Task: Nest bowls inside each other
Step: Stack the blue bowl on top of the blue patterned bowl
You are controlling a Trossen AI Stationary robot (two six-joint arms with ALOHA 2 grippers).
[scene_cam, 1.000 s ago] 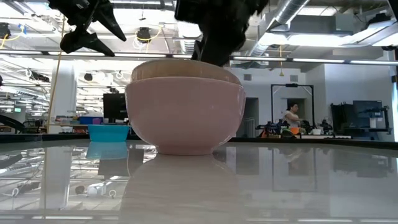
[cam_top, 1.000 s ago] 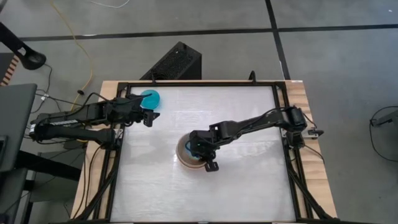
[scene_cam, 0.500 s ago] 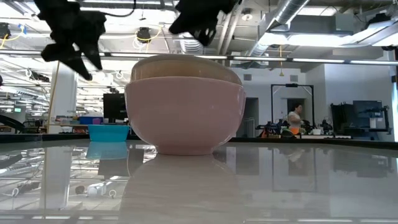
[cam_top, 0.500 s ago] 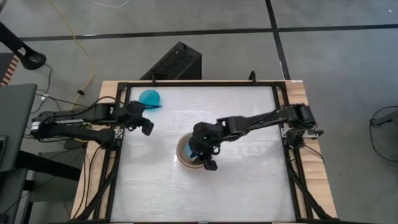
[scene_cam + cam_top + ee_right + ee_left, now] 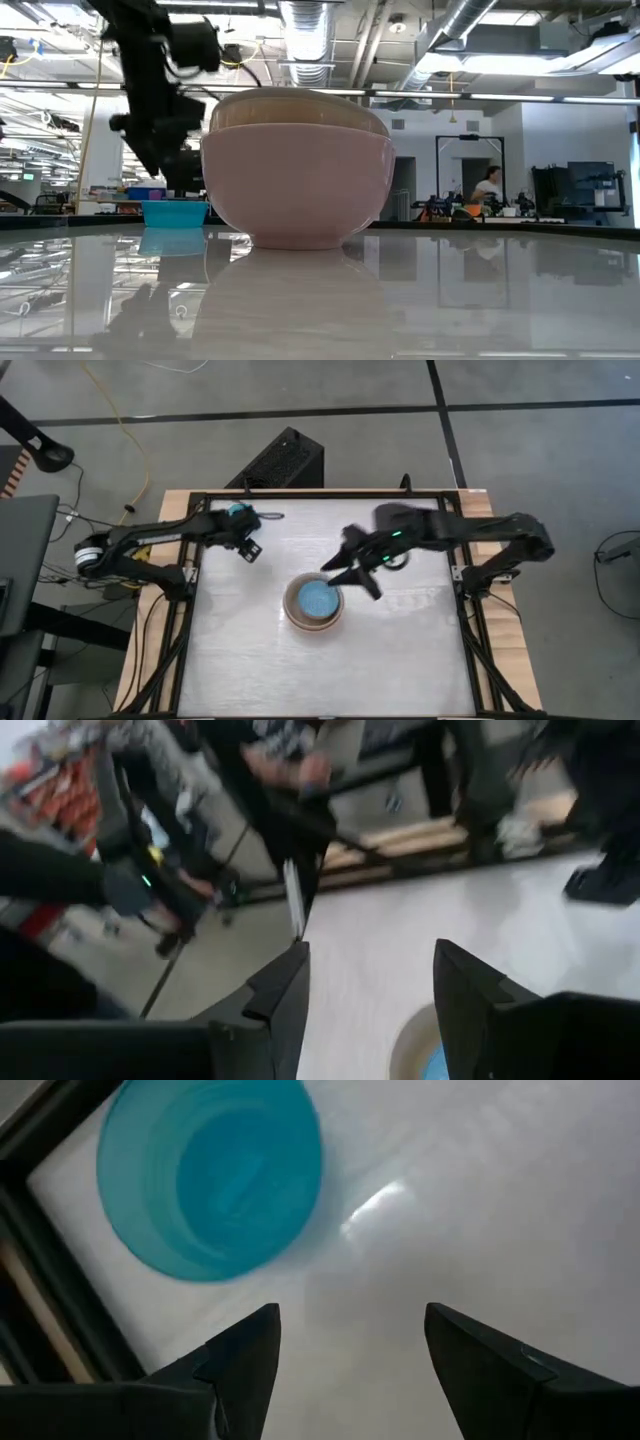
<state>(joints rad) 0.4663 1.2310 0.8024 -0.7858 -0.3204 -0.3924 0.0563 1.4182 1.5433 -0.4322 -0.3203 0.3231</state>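
right gripper (image 5: 352,568): fingers apart, empty, raised just beside the stack's far-right edge
stack (image 5: 313,603): light blue bowl (image 5: 318,598) nested on top, mid-table
left gripper (image 5: 247,547): fingers apart, poised over the cyan bowl (image 5: 210,1175) in the far-left corner
change: right gripper has let go and lifted away; left gripper moved toward the cyan bowl

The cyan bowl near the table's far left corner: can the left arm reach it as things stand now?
Probably yes. The left gripper hangs just beside the cyan bowl with its jaws open and empty, and only bare table lies between them. The right gripper is away by the stack.
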